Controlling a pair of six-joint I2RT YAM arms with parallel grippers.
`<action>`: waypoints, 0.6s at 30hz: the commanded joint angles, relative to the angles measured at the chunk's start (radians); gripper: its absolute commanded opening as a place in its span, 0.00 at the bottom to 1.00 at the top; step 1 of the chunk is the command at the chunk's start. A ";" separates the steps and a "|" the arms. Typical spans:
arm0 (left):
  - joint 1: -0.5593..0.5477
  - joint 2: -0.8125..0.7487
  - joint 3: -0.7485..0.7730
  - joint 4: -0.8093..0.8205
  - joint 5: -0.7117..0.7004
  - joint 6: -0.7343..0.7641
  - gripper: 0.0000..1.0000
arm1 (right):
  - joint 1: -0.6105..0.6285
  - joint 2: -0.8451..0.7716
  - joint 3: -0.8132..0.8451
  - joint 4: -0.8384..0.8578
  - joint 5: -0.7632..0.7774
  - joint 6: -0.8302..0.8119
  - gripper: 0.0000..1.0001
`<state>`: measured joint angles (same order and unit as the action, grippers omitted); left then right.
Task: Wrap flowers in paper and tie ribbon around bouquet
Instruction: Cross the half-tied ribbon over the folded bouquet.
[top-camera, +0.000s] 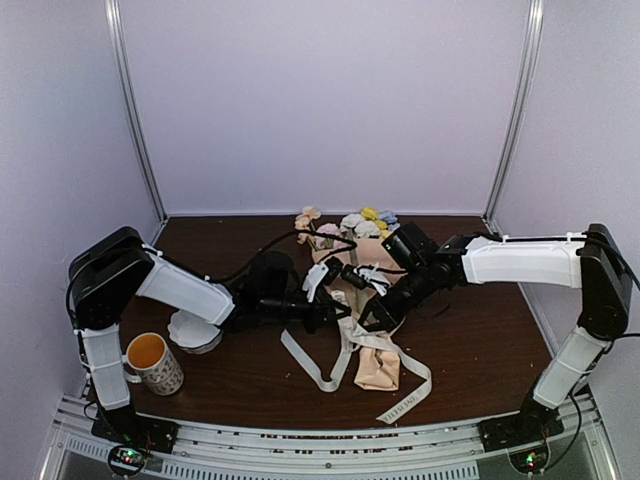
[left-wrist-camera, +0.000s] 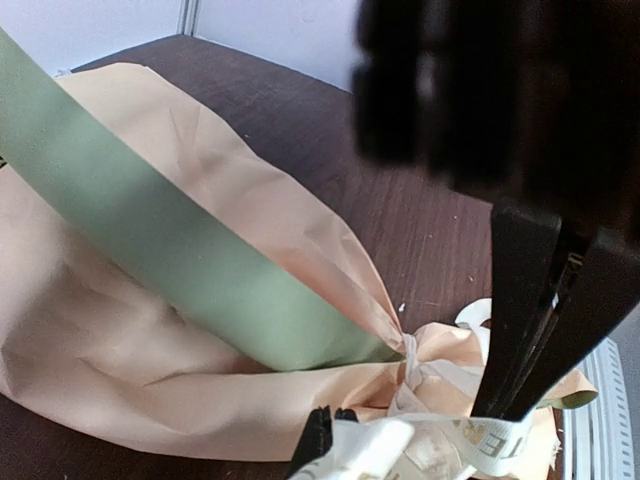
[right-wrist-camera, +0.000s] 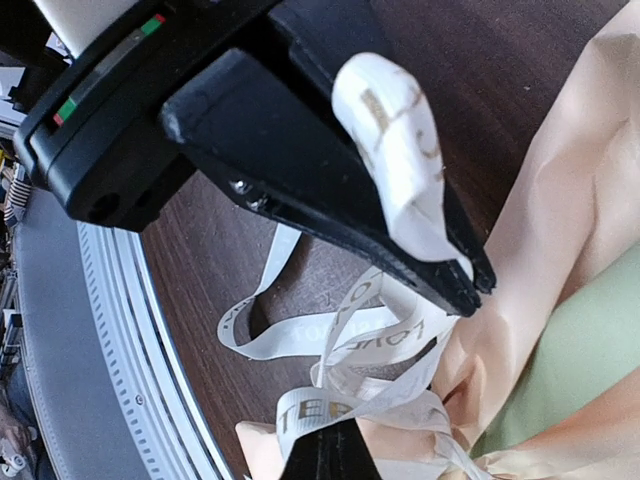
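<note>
The bouquet lies mid-table, its flowers (top-camera: 350, 225) at the far end and the peach-tan paper (top-camera: 380, 368) with a green strip (left-wrist-camera: 180, 260) tapering toward me. The cream lettered ribbon (top-camera: 310, 368) is knotted round the pinched neck (left-wrist-camera: 412, 360), and its tails trail onto the table. My left gripper (top-camera: 338, 300) (left-wrist-camera: 333, 418) is shut on a loop of ribbon (left-wrist-camera: 385, 445) just left of the neck. My right gripper (top-camera: 372, 318) (right-wrist-camera: 331, 438) is shut on a lettered stretch of ribbon (right-wrist-camera: 330, 410) beside the knot. The left gripper's fingers (right-wrist-camera: 330, 180) fill the top of the right wrist view, with ribbon draped over them.
A patterned mug (top-camera: 155, 362) and a white bowl (top-camera: 195, 332) stand at the near left, under the left arm. Grey rails (top-camera: 320, 440) run along the table's near edge. White walls enclose the back and sides.
</note>
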<state>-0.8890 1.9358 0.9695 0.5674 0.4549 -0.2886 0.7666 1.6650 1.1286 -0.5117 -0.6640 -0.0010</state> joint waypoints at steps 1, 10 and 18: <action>0.007 0.006 -0.014 0.048 0.021 -0.011 0.00 | -0.009 -0.050 0.012 0.006 0.058 0.008 0.00; 0.007 0.000 -0.023 0.049 0.021 -0.010 0.00 | -0.036 -0.074 0.007 0.018 0.214 0.065 0.00; 0.007 -0.005 -0.026 0.052 0.019 -0.009 0.00 | -0.039 -0.149 -0.034 0.064 0.374 0.163 0.00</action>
<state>-0.8886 1.9358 0.9550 0.5751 0.4606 -0.2947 0.7322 1.5845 1.1244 -0.4942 -0.4019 0.1005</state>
